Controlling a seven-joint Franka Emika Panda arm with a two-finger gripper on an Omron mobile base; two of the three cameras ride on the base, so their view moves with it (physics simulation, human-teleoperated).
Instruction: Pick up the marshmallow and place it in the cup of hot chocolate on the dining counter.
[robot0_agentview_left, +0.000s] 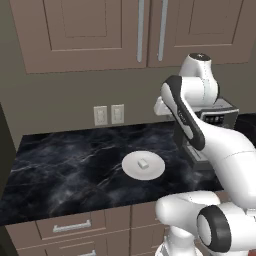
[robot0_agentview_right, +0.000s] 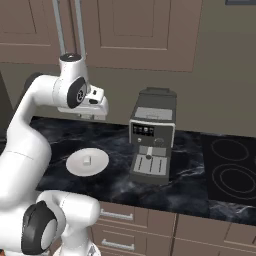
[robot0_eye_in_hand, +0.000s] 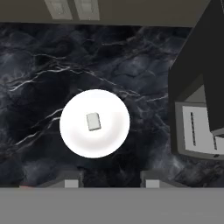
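While the white arm hangs high above a black marble counter (robot0_agentview_left: 65, 170), a coffee machine (robot0_agentview_right: 152, 137) stands to one side and a round white plate (robot0_eye_in_hand: 111, 135) lies below. At the plate's middle sits the marshmallow (robot0_eye_in_hand: 93, 121) — tiny, off-white, untouched. The gripper (robot0_eye_in_hand: 108, 183) hovers well above, fingertips spread apart, empty. So small and soft a block could squash or skid away if the descent lands off-centre.

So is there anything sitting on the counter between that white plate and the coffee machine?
No. In the right base view, only bare black marble counter separates the white plate from the coffee machine. The hand view shows the same bare gap.
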